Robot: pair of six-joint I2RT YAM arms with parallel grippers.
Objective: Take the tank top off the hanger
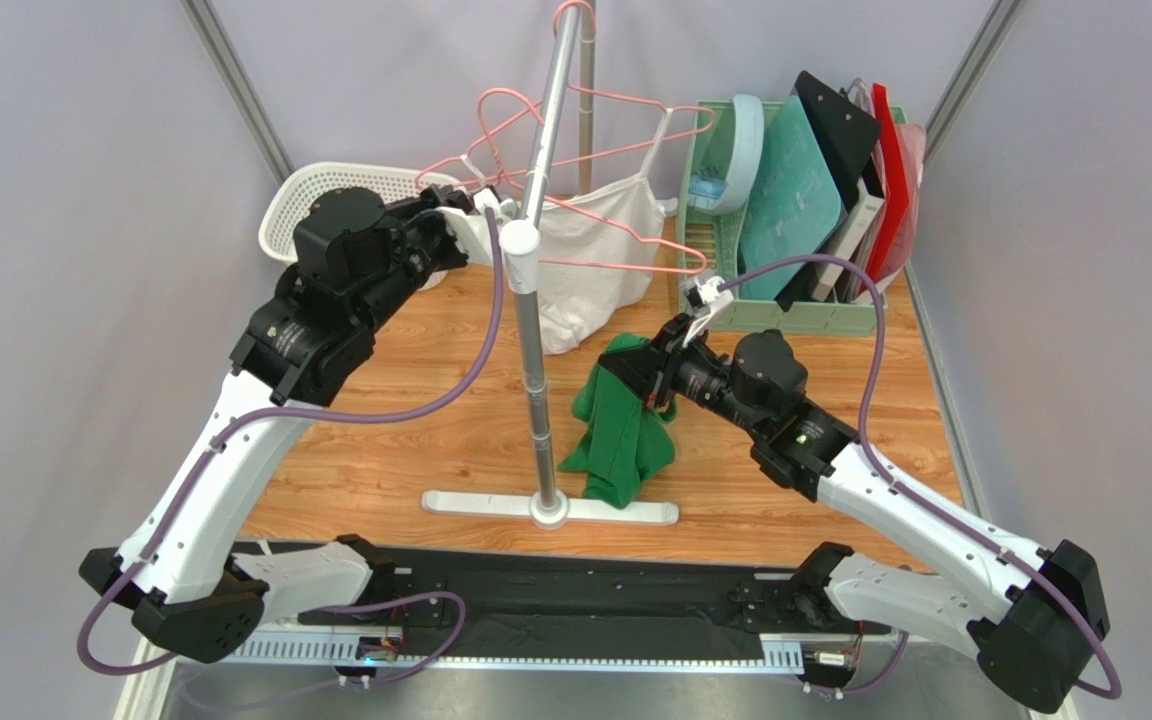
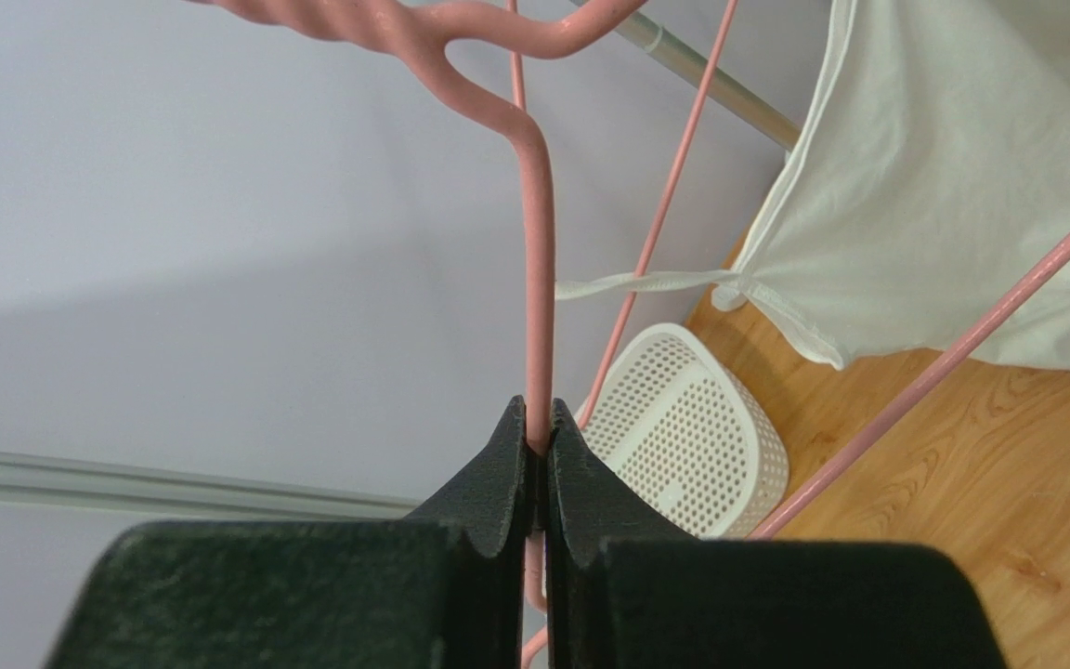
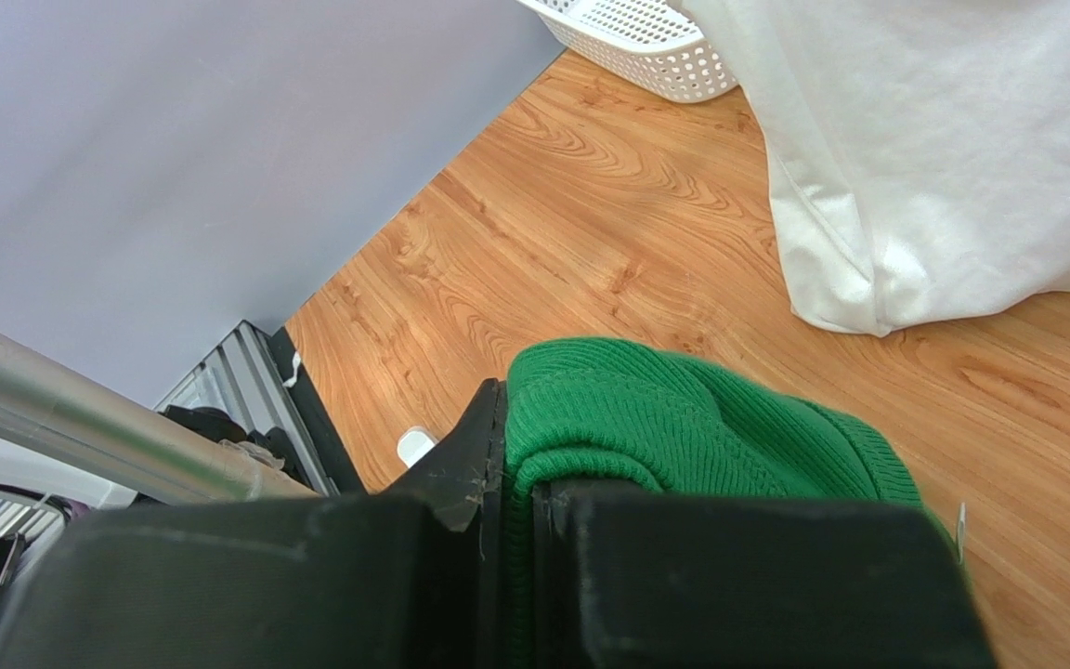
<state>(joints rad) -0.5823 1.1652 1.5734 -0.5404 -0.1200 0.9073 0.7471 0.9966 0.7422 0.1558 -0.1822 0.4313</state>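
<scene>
the left gripper (image 2: 538, 435) is clenched on the thin wire of a pink hanger (image 2: 541, 279), which runs up out of the pinch to a twisted neck above. in the top view this gripper (image 1: 480, 195) sits high at the far left of the garment rack pole (image 1: 534, 345), among several pink wire loops hung on the rack's top bar.

the right gripper (image 3: 506, 439) is grasping the green knit tank top (image 3: 694, 418), with a fold of the ribbed cloth bulging out over the pinch. from above, the right gripper (image 1: 662, 375) is just right of the pole, and the green knit tank top (image 1: 620, 435) is off any hanger. it droops from the jaws in a bunched column onto the wooden table (image 1: 432, 435), its near end reaching the rack's base bar (image 1: 612, 512).

a white strappy garment (image 1: 582, 278) hangs behind it, far of the green one, on another pink hanger, with its hem resting on the table. a white perforated basket (image 1: 304, 195) stands at the far left. a pale green dish rack (image 1: 717, 315) stands at the far right, with boards and flat items upright in it.
</scene>
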